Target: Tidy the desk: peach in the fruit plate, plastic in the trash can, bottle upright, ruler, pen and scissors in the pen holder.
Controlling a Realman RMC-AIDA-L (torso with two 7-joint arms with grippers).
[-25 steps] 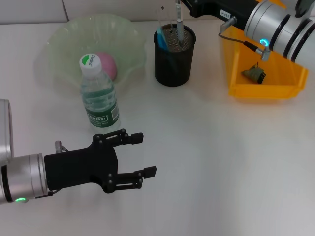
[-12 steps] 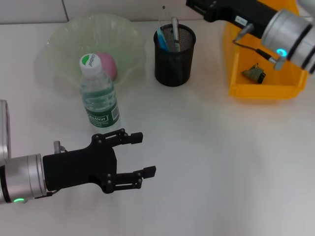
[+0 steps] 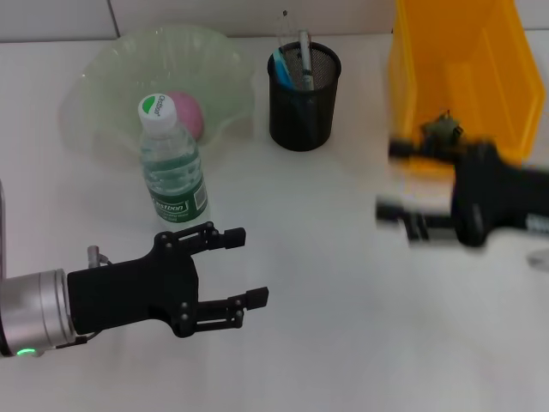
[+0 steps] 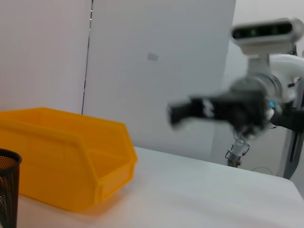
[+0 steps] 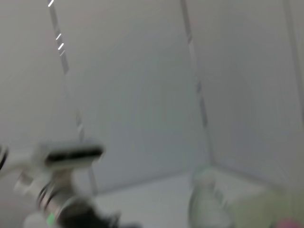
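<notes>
Though the clear plastic water bottle with green label and white cap (image 3: 174,167) already stands upright on the white tabletop (image 3: 326,283), just before the pale green fruit plate (image 3: 111,60), it looks light, smooth and squeezable; its labelled waist suits gripping. Left pincer (image 3: 240,270) hovers spread nearby; right pincer (image 3: 399,180) is blurred, seemingly spread.

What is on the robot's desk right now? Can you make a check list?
Surface: white desk.
Job's things: peach in the fruit plate; bottle upright; pen in the pen holder; crumpled plastic in the yellow bin.
Clutter: nothing seen.
Grippers: left gripper open, low near the bottle; right gripper open, empty, in front of the bin.
Cables: nothing seen.
Surroundings: pale wall panels.
</notes>
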